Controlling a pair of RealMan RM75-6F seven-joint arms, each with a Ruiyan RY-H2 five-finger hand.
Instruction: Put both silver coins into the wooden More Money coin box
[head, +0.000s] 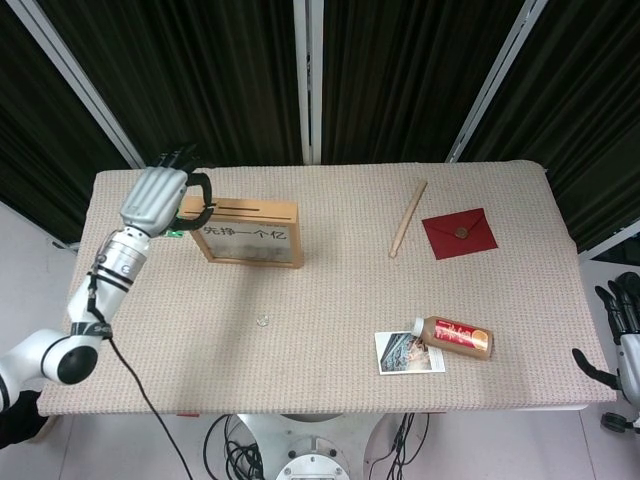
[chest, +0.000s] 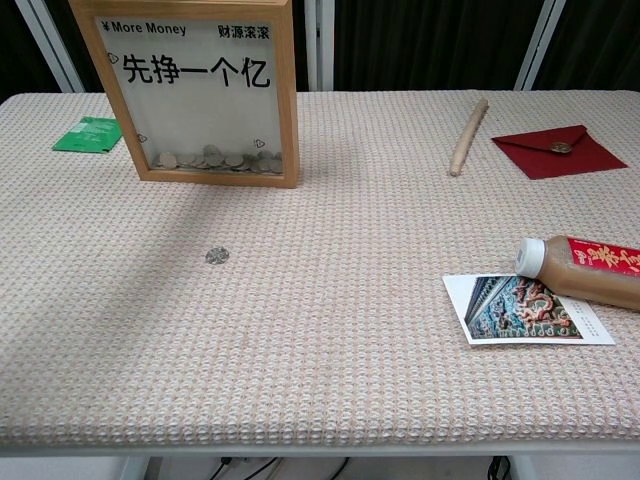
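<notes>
Left hand: silver-backed robot left hand (head: 160, 195) with black fingers hangs over the far left of the table, at the left end of the coin box top; fingers curled inward, and whether they pinch anything cannot be told. Only the head view shows it.
Green packet: small flat green packet (chest: 90, 134) lies on the cloth just left of the box, partly under the left hand in the head view.
Coin box: upright wooden-framed More Money coin box (chest: 193, 92) with a clear front pane and black characters stands at the far left of the table; a slot runs along its top edge, and a heap of coins (chest: 215, 158) lies along its bottom inside.
Silver coin: one small round silver coin (chest: 217, 257) lies flat on the cloth, in front of the box and well apart from it; a second loose coin is not seen.
Table: woven beige cloth-covered table (head: 330, 300) bears everything.
Stick: pale wooden stick (chest: 468, 135) lies right of centre near the far edge.
Envelope: dark red envelope (chest: 556, 150) with a gold seal lies flat just right of the stick.
Photo card: printed photo card (chest: 525, 310) lies near the front right, its upper right corner under the bottle.
Bottle: brown bottle (chest: 585, 270) with white cap and red label lies on its side.
Right hand: dark right hand (head: 618, 330) sits off the table's right edge, fingers apart, holding nothing.
</notes>
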